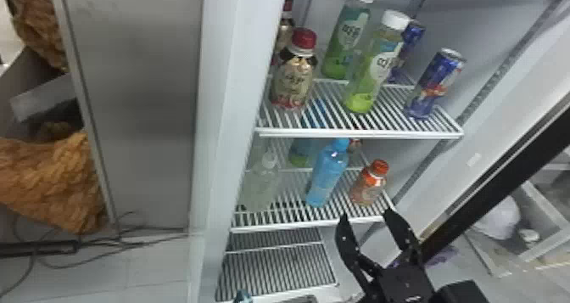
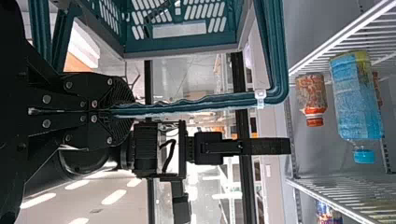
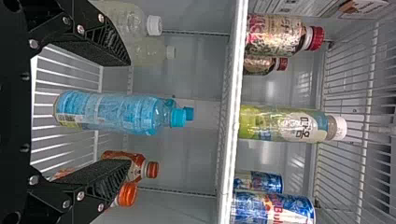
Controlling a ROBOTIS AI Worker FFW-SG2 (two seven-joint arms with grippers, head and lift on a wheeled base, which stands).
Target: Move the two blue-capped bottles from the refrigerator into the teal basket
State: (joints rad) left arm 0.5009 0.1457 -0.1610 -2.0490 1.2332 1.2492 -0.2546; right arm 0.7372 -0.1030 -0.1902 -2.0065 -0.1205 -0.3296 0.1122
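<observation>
Spread right claw (image 1: 365, 215), blue-capped bottles (image 1: 327, 175) in refrigerator (image 1: 231, 111) — teal basket (image 2: 187, 43), handle (image 2: 205, 101) clamped

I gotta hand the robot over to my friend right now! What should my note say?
Left gripper: fingers shut on the teal basket's handle.
Right gripper: fingers open and empty, in front of the refrigerator's shelves.
Bottles: the front blue-capped bottle and the rear blue-capped bottle are both on the lower bottle shelf.
Done: the basket is held.
Left: grasp each bottle and put it in the basket.
</observation>
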